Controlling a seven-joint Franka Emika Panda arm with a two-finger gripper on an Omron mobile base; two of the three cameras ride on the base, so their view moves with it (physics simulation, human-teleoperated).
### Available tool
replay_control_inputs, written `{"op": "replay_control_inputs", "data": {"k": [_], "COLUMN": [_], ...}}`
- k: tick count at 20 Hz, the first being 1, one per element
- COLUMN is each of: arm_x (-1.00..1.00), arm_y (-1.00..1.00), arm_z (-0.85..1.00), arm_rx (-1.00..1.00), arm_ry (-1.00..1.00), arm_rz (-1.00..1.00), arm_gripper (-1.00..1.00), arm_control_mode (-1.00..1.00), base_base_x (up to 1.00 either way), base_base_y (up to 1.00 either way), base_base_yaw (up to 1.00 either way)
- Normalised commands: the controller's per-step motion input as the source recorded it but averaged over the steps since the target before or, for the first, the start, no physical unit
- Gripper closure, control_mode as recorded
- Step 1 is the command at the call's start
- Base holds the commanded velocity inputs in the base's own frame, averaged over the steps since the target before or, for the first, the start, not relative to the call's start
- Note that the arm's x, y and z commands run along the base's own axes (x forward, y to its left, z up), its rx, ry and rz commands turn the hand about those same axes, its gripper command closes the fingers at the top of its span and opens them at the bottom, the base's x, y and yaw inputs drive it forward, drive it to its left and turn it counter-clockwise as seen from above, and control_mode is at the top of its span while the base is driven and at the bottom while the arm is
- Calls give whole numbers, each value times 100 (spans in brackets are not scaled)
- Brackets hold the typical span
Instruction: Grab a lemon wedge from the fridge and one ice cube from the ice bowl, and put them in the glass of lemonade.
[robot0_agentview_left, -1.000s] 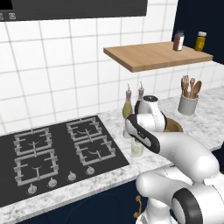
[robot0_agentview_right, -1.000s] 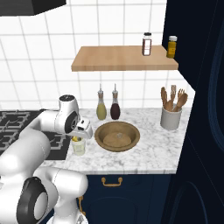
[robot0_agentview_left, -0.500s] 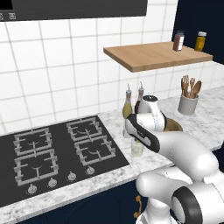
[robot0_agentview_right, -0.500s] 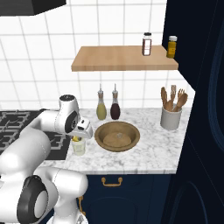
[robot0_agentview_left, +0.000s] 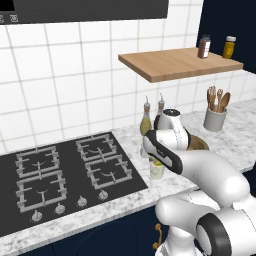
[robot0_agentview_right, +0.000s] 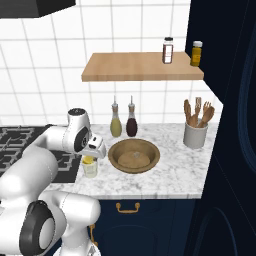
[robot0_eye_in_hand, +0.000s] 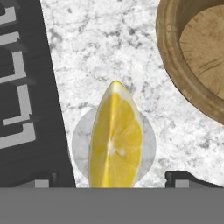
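The lemon wedge (robot0_eye_in_hand: 115, 138) is lying straight below the end effector (robot0_eye_in_hand: 114, 183), over the round mouth of the glass of lemonade (robot0_eye_in_hand: 148, 140), with its long axis running up and down the hand view and its pointed tip aiming away from the fingers. The two dark fingertips (robot0_eye_in_hand: 183, 178) are standing wide apart on either side of the wedge with clear gaps between them and the peel, so the end effector is released and gripping nothing; whether the wedge is dropping or already resting in the drink, I cannot tell. From the right base view the end effector (robot0_agentview_right: 94, 151) is hovering just above the glass of lemonade (robot0_agentview_right: 90, 167), which is standing on the marble surface (robot0_agentview_right: 170, 172) between the stove (robot0_agentview_right: 20, 145) and the ice bowl (robot0_agentview_right: 134, 155). The bowl is sitting just beside the glass, toward the side with the utensil cup (robot0_agentview_right: 195, 134), so I judge the coming move to be a short sideways reach that way for an ice cube. Compared with a second ago, the arm is holding the same pose over the glass, while the fingers have sprung from nearly closed to spread wide, letting the wedge go.
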Motion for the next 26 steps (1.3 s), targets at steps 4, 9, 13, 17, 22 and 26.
{"op": "replay_control_inputs", "data": {"k": [4,9,13,17,22,26], "arm_x": [-25,-46,-67,-81,-80,-67], "arm_y": [-14,-12,-1,0,0,-3], "arm_z": [0,1,1,10,77,100], "arm_rx": [0,0,1,3,0,-2], "arm_ry": [0,-1,-3,-6,-7,0], "arm_rz": [0,0,0,0,5,10], "arm_gripper": [-100,-100,-100,-100,-100,-100], "arm_control_mode": [-100,-100,-100,-100,-100,-100], "base_base_x": [0,0,0,0,0,0], "base_base_y": [0,0,0,0,0,0], "base_base_yaw": [0,0,0,0,0,0]}}
